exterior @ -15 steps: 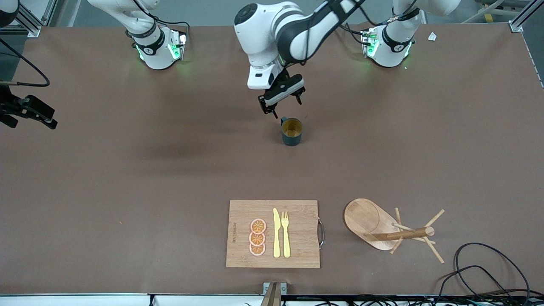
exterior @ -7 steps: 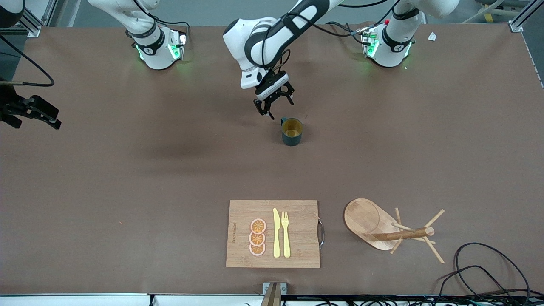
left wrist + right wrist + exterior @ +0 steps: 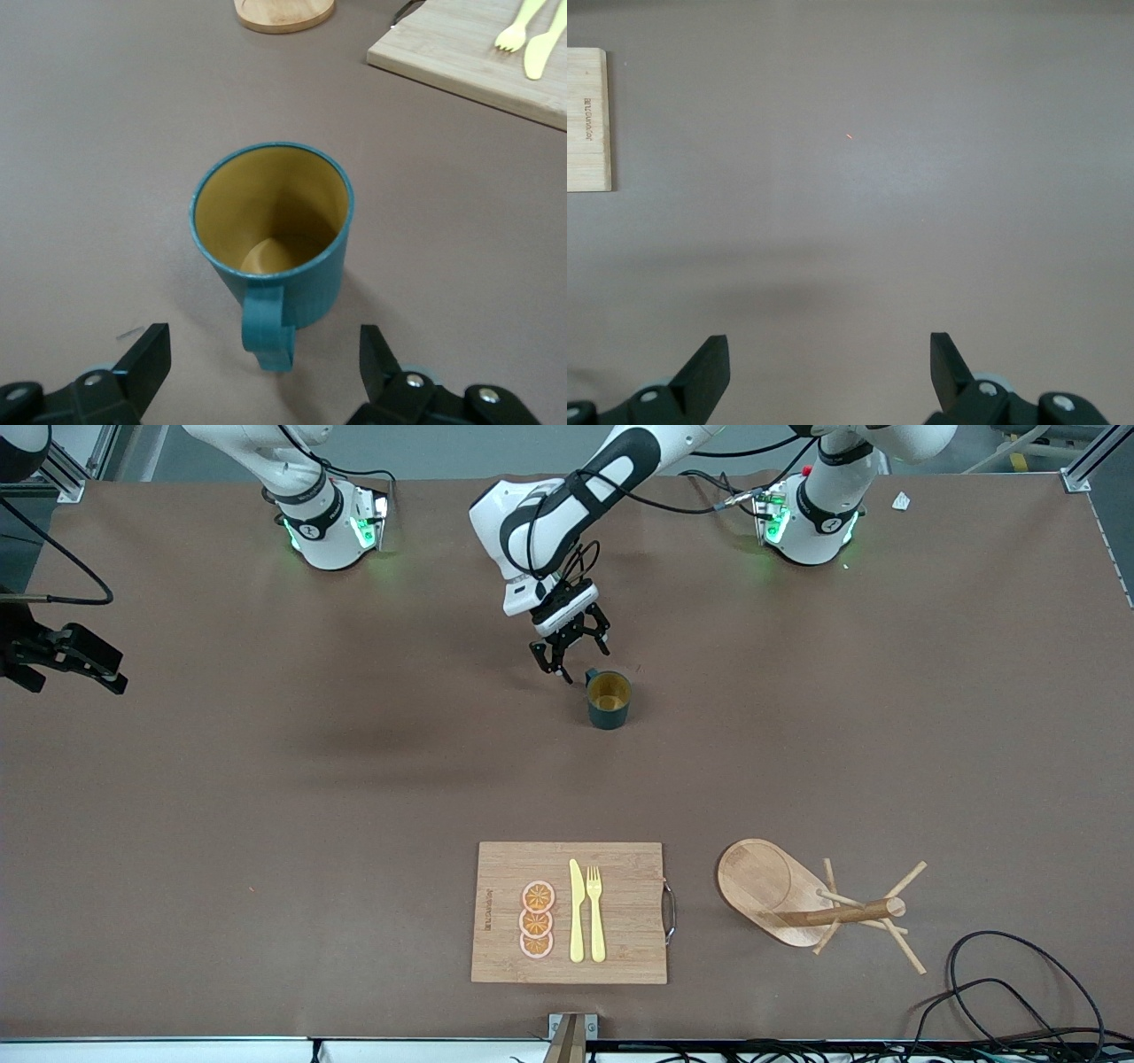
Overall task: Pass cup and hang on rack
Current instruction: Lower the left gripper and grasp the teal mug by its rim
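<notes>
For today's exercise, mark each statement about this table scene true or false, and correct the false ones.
1. The cup stands upright on the table. True.
2. The left gripper is clamped on the cup's rim. False: its fingers are open beside the handle, gripping nothing.
3. The rack already carries the cup. False: its pegs are bare.
4. A fork and knife lie on the cutting board. True.
5. The right gripper is open over bare table. True.

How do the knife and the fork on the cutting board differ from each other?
The knife has a plain, rounded blade, while the fork ends in tines. The knife reaches slightly farther from the front camera than the fork. Both are pale yellow and lie flat, side by side and parallel, on the cutting board, beside three orange slices.
</notes>
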### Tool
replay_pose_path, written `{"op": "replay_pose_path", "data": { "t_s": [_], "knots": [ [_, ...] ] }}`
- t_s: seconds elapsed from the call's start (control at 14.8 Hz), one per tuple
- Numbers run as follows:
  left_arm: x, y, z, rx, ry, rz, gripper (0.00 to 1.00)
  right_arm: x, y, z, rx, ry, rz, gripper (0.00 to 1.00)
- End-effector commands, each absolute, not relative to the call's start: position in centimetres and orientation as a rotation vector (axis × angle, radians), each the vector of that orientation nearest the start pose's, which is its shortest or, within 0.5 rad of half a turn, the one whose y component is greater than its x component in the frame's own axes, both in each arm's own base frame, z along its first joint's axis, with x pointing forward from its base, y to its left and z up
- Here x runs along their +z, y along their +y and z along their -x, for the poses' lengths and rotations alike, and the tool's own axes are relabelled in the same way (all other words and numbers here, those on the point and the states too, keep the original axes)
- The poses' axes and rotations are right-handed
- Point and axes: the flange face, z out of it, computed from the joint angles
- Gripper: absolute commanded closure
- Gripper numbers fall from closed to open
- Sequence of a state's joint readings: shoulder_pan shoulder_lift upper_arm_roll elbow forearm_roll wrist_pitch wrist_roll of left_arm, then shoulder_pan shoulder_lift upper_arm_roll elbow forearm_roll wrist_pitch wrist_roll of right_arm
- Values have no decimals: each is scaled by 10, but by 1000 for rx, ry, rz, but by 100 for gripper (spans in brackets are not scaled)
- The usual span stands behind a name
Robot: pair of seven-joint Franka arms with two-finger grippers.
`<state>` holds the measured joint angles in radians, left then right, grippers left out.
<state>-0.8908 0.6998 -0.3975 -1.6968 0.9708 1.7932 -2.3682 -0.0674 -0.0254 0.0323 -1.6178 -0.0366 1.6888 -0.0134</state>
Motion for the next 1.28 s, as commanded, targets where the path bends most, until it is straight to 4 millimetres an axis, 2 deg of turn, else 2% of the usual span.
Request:
{"op": "replay_pose_path", "data": {
  "t_s": [0.0,0.27,0.61,0.95,1.15,1.22],
  "knots": [
    [184,-582,-263,-1044,-787,2535,15,629,-24,-547,-161,12,3167,0],
    [173,-582,-270,-1057,-788,2525,29,629,-24,-547,-156,7,3167,0],
    [163,-581,-270,-1044,-783,2517,56,629,-26,-547,-158,-25,3168,0],
    [174,-590,-279,-1049,-811,2534,88,630,-26,-548,-161,-27,3168,0],
    [180,-593,-286,-1039,-771,2542,97,630,-26,-548,-160,-39,3168,0],
    [188,-596,-290,-1038,-767,2551,99,630,-26,-548,-160,-39,3168,0]
  ]
}}
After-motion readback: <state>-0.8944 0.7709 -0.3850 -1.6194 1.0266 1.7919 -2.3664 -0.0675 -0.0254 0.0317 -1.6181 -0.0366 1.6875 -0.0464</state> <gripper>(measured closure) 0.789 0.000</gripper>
